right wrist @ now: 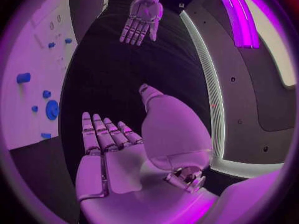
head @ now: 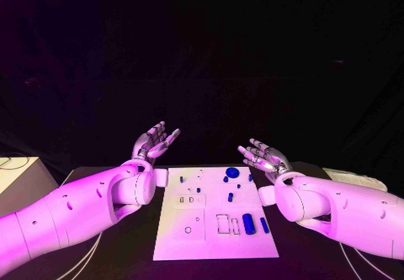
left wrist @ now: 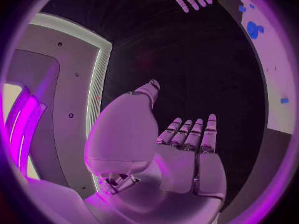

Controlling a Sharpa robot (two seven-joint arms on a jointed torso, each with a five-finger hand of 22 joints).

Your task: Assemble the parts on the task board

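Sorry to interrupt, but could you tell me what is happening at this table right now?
Nothing is being handled at the moment. The left hand and the right hand are both raised on either side of the task board, fingers apart and holding nothing. The white board lies flat between the two arms. Small blue parts rest on it, among them a round disc near the far edge and a larger cylinder closer to the robot. Assembly does not appear to have started.

The task board (head: 169, 248) lies mid-table with the parts (head: 248, 221) on it, between both arms
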